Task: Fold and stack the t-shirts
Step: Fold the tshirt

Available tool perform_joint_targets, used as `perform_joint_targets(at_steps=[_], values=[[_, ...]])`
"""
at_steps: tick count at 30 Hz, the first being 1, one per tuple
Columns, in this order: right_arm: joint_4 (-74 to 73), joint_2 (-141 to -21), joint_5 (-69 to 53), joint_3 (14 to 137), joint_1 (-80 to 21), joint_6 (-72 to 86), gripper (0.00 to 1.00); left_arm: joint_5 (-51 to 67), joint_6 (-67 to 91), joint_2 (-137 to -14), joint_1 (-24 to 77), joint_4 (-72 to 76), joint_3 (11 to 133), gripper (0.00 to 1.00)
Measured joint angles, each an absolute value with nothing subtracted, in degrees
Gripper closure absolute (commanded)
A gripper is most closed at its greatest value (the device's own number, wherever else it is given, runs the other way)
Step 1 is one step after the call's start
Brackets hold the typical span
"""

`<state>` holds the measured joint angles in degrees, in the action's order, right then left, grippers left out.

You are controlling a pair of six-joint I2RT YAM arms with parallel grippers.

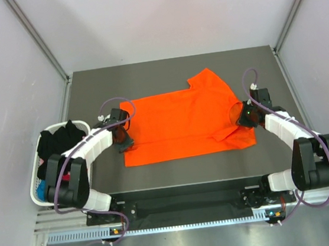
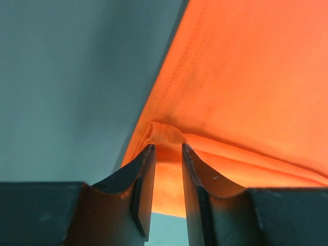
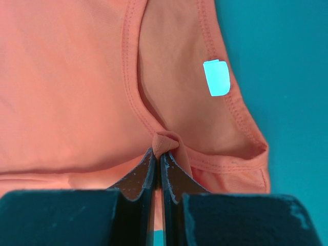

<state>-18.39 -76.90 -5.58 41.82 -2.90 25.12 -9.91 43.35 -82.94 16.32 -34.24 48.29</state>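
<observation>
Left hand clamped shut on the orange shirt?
No, the left hand has its fingers apart with a visible gap, and the orange shirt edge sits unpinched at their tips.

From my console I see the left arm and right arm, bolted at either end of the black base rail, clad in white shells over black joints, each trailing a looping lilac cable, with dark wedge-shaped fingers.

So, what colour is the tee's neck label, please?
White label on the orange tee; right wrist view shows it best.
</observation>
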Motion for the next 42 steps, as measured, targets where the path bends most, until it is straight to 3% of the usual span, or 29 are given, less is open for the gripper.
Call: perform_joint_targets(at_steps=[10,16,42], values=[[-18.41,-76.47,-5.93,41.82,-2.90,25.04,0.97,-10.87,42.37,-88.12,16.32,-33.39,49.10,0.75],[-18.41,-76.14,-6.17,41.78,-2.90,25.06,0.97,-11.25,41.71,-88.42,16.29,-33.43,49.50,1.00],[-16.03,-80.73,-5.32,45.15,-5.98,24.16,0.96,-16.56,41.60,-88.44,16.25,-34.59,53.39,1.00]])
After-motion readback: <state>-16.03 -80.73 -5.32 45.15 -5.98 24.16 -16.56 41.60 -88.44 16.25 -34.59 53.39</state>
